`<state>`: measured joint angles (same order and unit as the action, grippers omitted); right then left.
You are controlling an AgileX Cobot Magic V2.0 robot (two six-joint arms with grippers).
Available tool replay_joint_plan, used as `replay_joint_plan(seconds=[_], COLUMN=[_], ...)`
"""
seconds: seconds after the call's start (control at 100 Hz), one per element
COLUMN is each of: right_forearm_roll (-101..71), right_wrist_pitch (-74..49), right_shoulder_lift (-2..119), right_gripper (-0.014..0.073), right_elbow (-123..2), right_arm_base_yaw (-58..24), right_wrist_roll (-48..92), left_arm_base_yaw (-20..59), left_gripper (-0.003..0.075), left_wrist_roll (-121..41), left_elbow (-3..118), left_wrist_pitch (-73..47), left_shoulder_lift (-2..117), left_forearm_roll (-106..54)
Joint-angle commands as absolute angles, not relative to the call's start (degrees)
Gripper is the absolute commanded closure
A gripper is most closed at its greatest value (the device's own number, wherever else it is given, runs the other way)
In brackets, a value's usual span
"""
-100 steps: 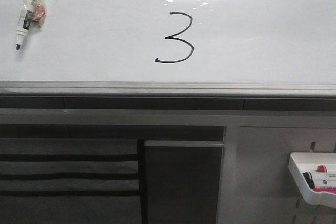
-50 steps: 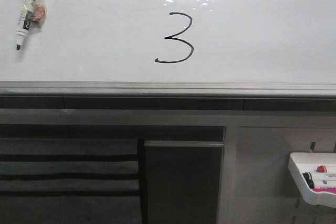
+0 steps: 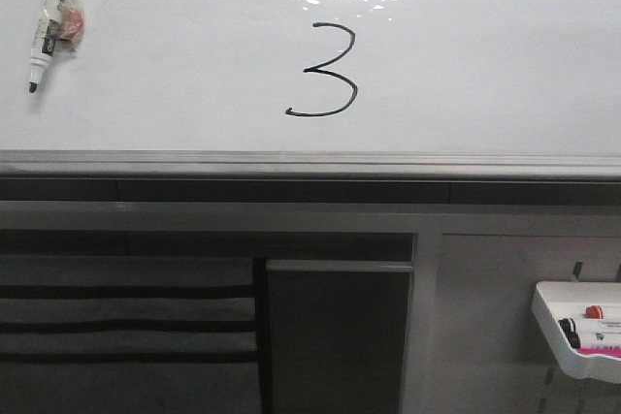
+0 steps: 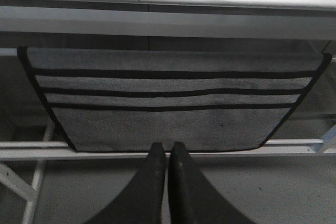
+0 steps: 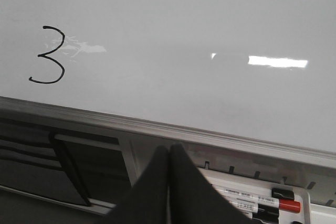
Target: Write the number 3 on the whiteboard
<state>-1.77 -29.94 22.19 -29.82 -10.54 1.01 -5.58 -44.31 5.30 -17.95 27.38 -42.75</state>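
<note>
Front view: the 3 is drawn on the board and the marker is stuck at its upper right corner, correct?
Not quite. The 3 is on the board, but the marker sits at its upper left, as the front view shows.

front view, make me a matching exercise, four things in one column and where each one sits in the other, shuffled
Things:
1. number 3
2. loose marker
3. white marker tray
4. grey striped fabric organizer

Places:
A. below the board's edge rail, at the far right
B. on the whiteboard, at its upper left
C. below the board's edge rail, on the left
D. drawn near the middle of the whiteboard, just under the bright light patch

Pairs: 1-D, 2-B, 3-A, 4-C
</note>
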Motion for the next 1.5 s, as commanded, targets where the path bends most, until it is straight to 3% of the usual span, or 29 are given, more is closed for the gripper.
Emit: replay_joint_plan(seconds=[0.0,0.15,0.36,0.51,0.69,0.94,1.49], right_forearm_roll=[-1.19,-1.19,-1.19,-1.19,-1.19,-1.19,-1.19], right_wrist_pitch=[-25.34,-25.34,-25.34,-25.34,-25.34,-25.34,-25.34], right_shoulder_lift=[22.56,22.56,22.56,22.56,22.56,22.56,22.56], right_gripper=[0.0662,0.0662,0.0662,0.0662,0.0662,0.0662,0.0662], right_elbow=[-31.31,-31.31,-31.31,-31.31,-31.31,-31.31,-31.31], right_arm_base_yaw=[-10.23,-10.23,-10.23,-10.23,-10.23,-10.23,-10.23], right_wrist_roll=[1.13,1.13,1.13,1.13,1.13,1.13,1.13], left_arm_base_yaw=[-3.52,-0.39,0.02,0.02,0.02,2.34,4.91], left_gripper=[0.0741,0.0741,0.0741,0.0741,0.0741,0.0741,0.0741], left_wrist_roll=[-43.95,-43.95,-43.95,-41.4,-18.73,0.0,2.33], left_elbow=[6.1,6.1,5.98,4.56,2.57,0.72,-0.69], left_wrist_pitch=[-9.11,-2.31,-2.44,-2.71,-3.97,-3.36,-0.8], left_shoulder_lift=[22.54,10.22,1.2,-0.28,-1.92,-1.92,-1.92], left_forearm_roll=[-42.56,-42.69,-43.31,-43.15,-20.77,-0.48,2.14])
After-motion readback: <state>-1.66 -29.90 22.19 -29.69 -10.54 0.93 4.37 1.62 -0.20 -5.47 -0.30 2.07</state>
